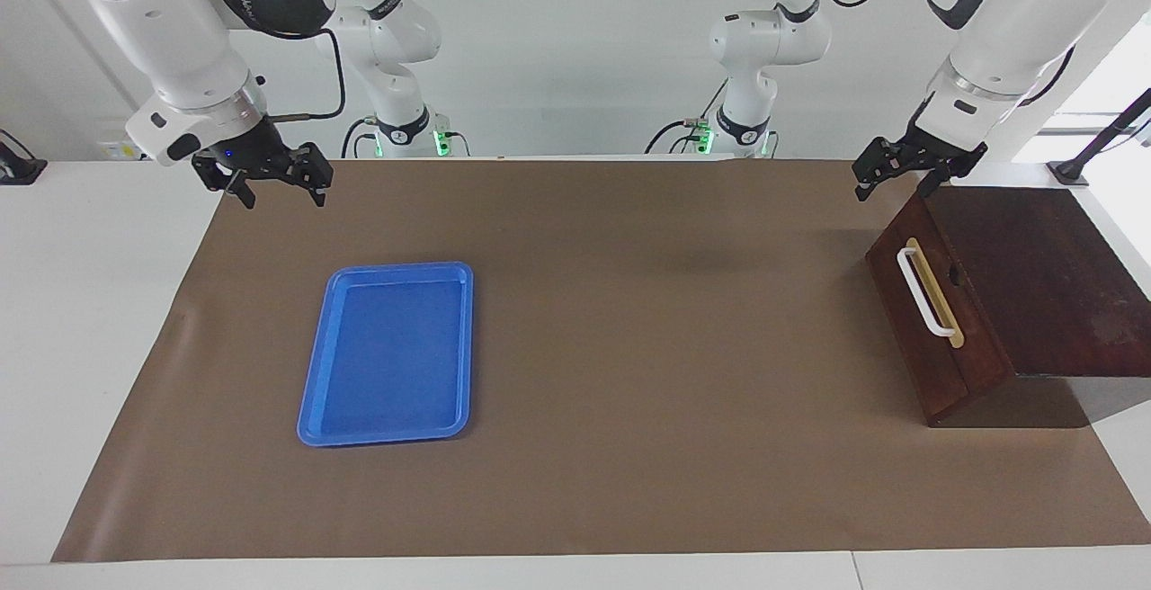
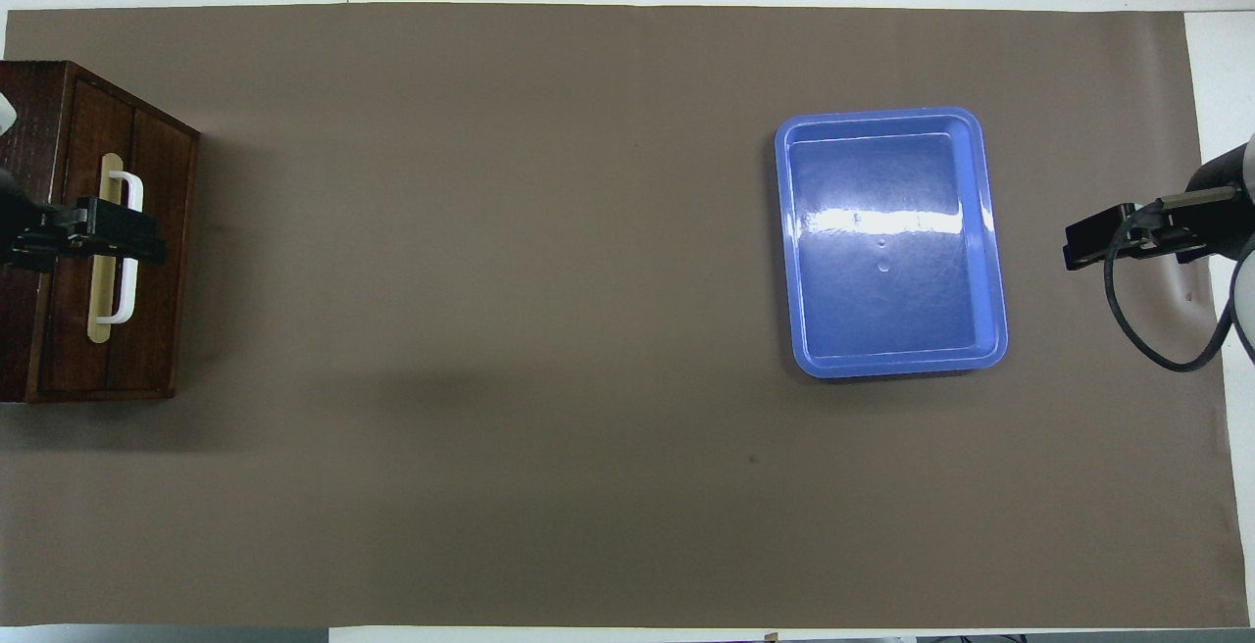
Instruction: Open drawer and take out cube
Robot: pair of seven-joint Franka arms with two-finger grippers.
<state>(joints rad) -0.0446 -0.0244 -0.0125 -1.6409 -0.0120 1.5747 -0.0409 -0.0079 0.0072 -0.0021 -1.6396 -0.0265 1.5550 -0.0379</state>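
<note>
The drawer [image 1: 935, 302] is shut in its dark wooden box [image 1: 1043, 275] at the left arm's end of the table. Its white bar handle [image 1: 926, 293] faces the middle of the table. It also shows in the overhead view [image 2: 147, 231], with the handle [image 2: 125, 246]. The yellow cube is hidden. My left gripper [image 1: 895, 187] is open and empty, raised over the drawer front; from above [image 2: 118, 229] it covers the middle of the handle. My right gripper [image 1: 281, 194] is open and empty, raised over the right arm's end of the table [image 2: 1083, 246].
An empty flat blue tray [image 1: 387, 356] lies on the brown mat [image 1: 629, 347] toward the right arm's end, also seen from above [image 2: 892, 251]. The mat covers most of the white table.
</note>
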